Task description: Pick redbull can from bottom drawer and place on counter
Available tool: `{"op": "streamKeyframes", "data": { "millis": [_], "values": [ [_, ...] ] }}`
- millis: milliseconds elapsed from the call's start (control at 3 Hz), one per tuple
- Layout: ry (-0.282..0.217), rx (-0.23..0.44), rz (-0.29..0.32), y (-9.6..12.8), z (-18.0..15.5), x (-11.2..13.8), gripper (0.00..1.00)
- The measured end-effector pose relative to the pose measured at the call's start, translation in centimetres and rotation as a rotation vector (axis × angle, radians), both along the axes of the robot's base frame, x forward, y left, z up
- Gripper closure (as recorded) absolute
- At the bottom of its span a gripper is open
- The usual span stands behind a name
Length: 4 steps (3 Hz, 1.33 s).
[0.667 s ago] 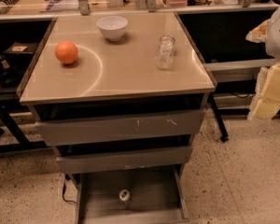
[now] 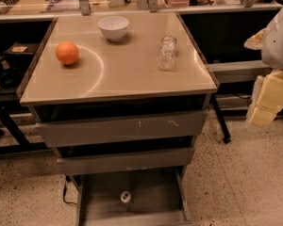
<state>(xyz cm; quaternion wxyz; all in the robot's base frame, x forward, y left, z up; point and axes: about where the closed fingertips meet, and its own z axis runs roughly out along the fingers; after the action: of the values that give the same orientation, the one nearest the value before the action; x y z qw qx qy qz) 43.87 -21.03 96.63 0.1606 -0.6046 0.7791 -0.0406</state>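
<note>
The redbull can (image 2: 126, 197) stands upright on the grey floor of the bottom drawer (image 2: 155, 199), which is pulled out at the foot of the cabinet. The counter (image 2: 127, 74) is a glossy beige top with a faint white arc. My gripper (image 2: 269, 100) hangs at the right edge of the view, cream-coloured under a white arm housing. It is beside the cabinet, higher than the counter top, far from the can and holding nothing.
On the counter are an orange (image 2: 67, 53) at the left, a white bowl (image 2: 113, 27) at the back and a clear plastic bottle (image 2: 167, 52) at the right. Two upper grey drawers (image 2: 122, 128) are shut. Dark shelving flanks the cabinet.
</note>
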Motion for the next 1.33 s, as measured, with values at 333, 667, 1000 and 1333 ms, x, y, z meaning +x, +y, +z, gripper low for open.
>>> {"op": "streamKeyframes", "data": {
  "millis": [333, 667, 1000, 1333],
  "values": [
    [0.026, -0.002, 0.005, 1.2, -4.2, -0.3, 0.0],
    [0.072, 0.008, 0.013, 2.7, -10.0, -0.3, 0.0],
    [0.12, 0.022, 0.023, 4.0, -15.0, -0.4, 0.0],
    [0.12, 0.022, 0.023, 4.0, -15.0, -0.4, 0.0]
  ]
}}
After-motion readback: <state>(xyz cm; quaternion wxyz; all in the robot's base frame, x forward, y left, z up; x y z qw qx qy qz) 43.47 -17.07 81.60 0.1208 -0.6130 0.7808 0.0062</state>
